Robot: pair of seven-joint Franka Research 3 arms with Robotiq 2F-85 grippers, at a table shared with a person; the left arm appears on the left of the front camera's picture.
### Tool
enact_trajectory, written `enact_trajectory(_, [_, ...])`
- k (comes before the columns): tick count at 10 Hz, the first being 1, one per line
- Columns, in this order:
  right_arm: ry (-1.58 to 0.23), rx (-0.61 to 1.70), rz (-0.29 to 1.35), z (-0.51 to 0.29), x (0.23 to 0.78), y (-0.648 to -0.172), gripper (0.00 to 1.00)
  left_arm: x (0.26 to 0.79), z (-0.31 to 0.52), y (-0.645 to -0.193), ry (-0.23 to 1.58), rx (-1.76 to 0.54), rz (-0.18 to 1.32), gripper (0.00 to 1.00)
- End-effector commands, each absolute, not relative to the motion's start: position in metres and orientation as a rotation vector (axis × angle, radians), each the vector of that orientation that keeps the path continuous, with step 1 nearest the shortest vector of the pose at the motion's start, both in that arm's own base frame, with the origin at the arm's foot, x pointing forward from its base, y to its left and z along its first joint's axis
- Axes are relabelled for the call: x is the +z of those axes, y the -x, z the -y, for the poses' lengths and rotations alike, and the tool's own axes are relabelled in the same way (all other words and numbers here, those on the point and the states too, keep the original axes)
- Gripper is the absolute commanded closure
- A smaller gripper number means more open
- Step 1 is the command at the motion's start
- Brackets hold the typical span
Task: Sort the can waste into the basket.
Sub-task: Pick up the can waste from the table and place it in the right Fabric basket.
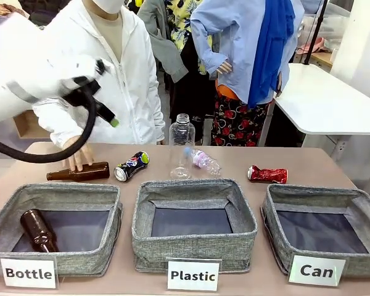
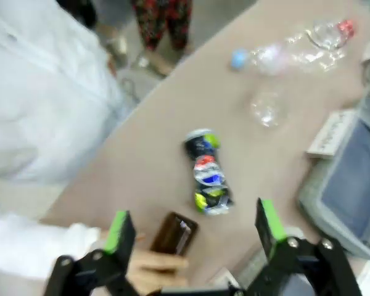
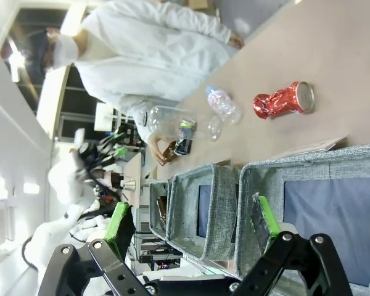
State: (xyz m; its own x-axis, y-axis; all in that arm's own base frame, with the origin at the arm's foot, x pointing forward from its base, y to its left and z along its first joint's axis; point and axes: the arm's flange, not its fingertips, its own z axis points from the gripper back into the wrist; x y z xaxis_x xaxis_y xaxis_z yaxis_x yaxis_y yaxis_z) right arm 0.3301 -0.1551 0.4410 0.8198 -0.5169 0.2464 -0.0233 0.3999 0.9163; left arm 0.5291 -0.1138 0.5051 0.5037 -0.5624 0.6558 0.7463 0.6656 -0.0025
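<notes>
1. The grey "Can" basket stands in the near row, at the robot's right end of the desk. Its floor is bare, and both cans lie beyond the row.
2. The left tool hangs released, jaws wide, above the Pepsi can. The right tool is likewise released, near that basket.
3. The Pepsi can lies on its side just beside a brown bottle, on which a person's hand rests. Best to come straight down with the pads spanning the can's body, clear of bottle and hand.
4. The crushed red can lies behind the "Can" basket and probably suits the right tool better.
</notes>
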Motion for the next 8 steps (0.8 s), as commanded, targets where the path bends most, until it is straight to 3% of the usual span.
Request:
enact_trajectory(1, [-1.146,-0.316,0.585,0.155,0.440,-0.332,0.00,0.525,0.024,-0.416,0.482,-0.796,0.684,0.00])
enact_trajectory(4, [-1.146,-0.316,0.585,0.155,0.440,-0.332,0.00,0.503,-0.078,-0.340,0.575,-0.555,0.812,0.00])
enact_trajectory(8, [-1.146,-0.316,0.585,0.155,0.440,-0.332,0.00,0.418,-0.226,-0.316,0.975,-0.229,0.868,0.00])
